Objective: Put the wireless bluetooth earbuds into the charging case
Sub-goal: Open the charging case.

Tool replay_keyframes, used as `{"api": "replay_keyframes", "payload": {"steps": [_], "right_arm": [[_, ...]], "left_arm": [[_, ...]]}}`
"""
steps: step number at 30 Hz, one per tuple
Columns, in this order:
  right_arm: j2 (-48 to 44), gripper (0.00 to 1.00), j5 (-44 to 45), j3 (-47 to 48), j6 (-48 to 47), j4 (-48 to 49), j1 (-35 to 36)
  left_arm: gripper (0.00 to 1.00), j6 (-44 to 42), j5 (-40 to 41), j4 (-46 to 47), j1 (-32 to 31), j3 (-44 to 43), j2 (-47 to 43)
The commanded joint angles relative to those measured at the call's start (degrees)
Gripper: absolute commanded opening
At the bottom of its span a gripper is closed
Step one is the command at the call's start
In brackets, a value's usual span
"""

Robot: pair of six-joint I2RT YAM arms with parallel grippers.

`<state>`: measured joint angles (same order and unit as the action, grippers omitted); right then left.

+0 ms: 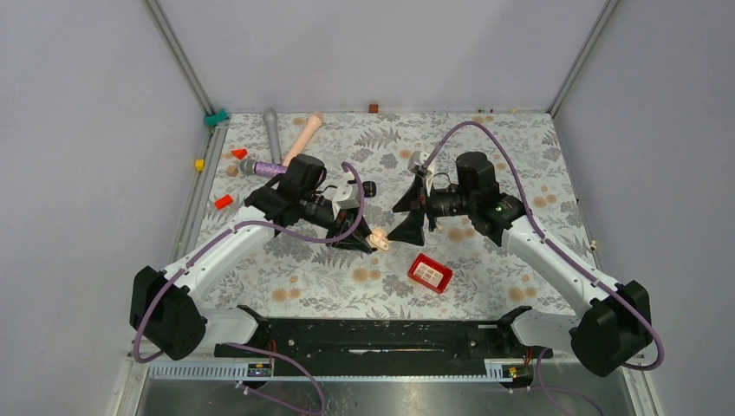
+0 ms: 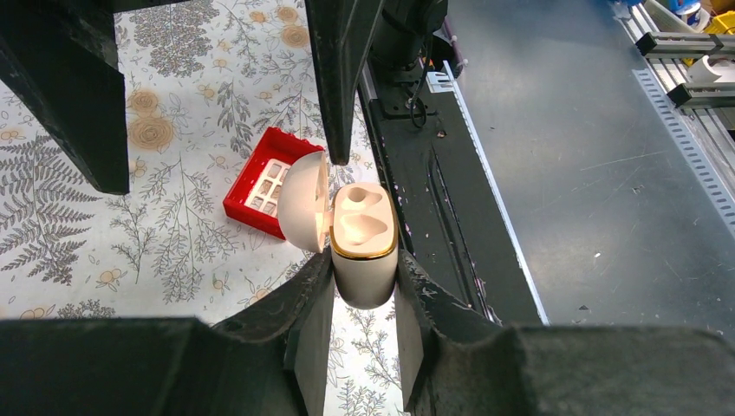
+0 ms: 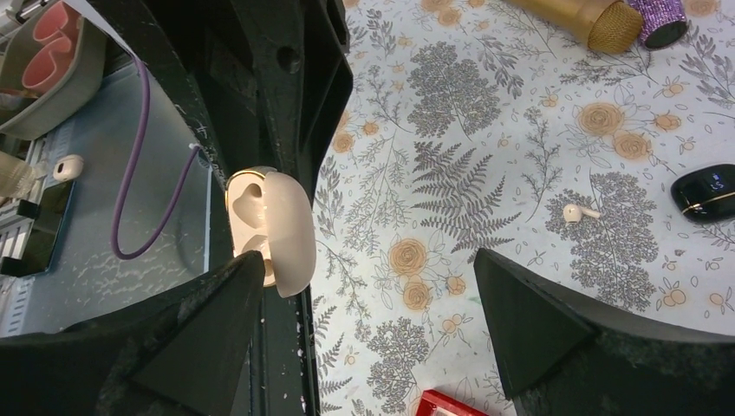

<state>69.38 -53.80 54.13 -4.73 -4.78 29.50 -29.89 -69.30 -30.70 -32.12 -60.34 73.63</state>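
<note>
My left gripper [image 1: 368,243] is shut on the cream charging case [image 2: 364,251] and holds it above the table. Its lid [image 2: 305,201] is swung open and both wells look empty. The case also shows in the top view [image 1: 379,240] and the right wrist view [image 3: 270,232]. My right gripper [image 1: 411,208] is open and empty, its fingers spread just right of the case, jaws wide in its wrist view [image 3: 368,264]. One cream earbud [image 3: 579,212] lies on the floral cloth next to a closed black case [image 3: 706,192]. No other earbud shows.
A red box [image 1: 430,272] lies near the front, right of the case. A gold and purple microphone [image 1: 260,167], grey rod [image 1: 272,130] and flesh-coloured rod [image 1: 303,137] lie at the back left, with red cones [image 1: 224,201] and a yellow cube [image 1: 199,165].
</note>
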Motion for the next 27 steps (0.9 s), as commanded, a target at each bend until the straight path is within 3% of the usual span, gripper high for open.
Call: {"api": "replay_keyframes", "payload": {"steps": [1,13,21,27], "right_arm": [[0.19,0.99,1.75,0.36,-1.39,0.24,-0.32],[-0.42,0.99,3.55,0.57,-2.04,-0.13,-0.33],[-2.75,0.99,-4.20,0.85,-0.74,0.17,-0.32],[-5.48,0.99,-4.07,0.07,-1.52,0.46,-0.32]], "left_arm": [[0.00,-0.15,-3.17,2.33,0.46,0.07,-1.03],[0.00,-0.24,-3.17,2.30,0.53,0.12,-1.02],[0.00,-0.33,-2.97,2.31,0.48,0.07,-0.93],[0.00,-0.28,-2.83,2.39,0.48,0.04,-0.71]]}}
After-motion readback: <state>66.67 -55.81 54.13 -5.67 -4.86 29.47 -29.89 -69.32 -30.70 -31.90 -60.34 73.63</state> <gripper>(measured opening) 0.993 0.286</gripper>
